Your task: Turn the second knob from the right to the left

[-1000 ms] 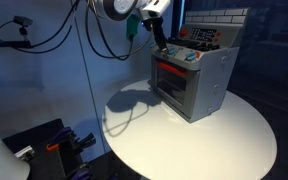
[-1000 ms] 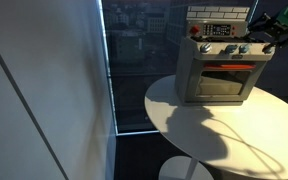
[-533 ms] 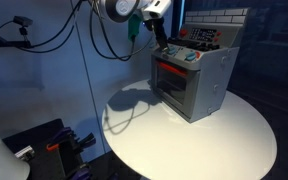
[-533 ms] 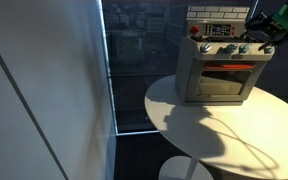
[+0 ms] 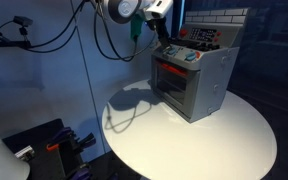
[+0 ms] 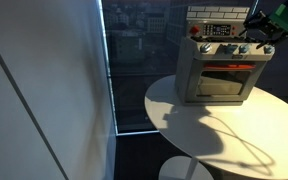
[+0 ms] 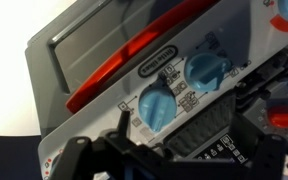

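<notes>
Hovers close to the blue knobs (image 7: 154, 103) of a toy oven (image 5: 194, 78) with hand (image 5: 162, 44) spread wide (gripping nothing). Stands on a round white surface (image 5: 234, 142).

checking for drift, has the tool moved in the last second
Yes, slightly: in an exterior view the tool has drifted up and right against the toy oven.

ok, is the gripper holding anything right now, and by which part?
Nothing is held. The gripper is open at the control panel of the toy oven; in the wrist view both blue knobs stand free.
</notes>
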### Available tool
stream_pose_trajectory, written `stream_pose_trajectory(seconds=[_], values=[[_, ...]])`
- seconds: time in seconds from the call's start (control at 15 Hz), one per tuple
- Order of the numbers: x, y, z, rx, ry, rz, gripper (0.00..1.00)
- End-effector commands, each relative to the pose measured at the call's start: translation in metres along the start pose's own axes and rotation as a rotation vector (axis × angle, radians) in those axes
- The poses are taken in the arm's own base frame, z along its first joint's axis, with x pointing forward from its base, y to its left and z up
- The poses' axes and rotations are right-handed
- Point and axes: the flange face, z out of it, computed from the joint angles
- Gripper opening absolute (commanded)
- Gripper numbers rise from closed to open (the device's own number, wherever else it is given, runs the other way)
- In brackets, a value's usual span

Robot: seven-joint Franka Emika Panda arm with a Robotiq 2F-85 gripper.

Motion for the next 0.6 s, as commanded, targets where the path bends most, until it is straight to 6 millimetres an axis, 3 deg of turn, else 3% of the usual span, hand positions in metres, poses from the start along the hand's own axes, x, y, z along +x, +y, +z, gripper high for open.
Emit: stream_pose_trajectory(seconds=[0.0,0.4,0.53], values=[[0.0087,-0.0072,0.0034,0.019,0.013,0.03,1.0],[0.0107,-0.0095,0.0061,0.018,0.009,0.032,0.98],[0.0113,-0.0102,0.0066,0.019,0.011,0.03,0.92]])
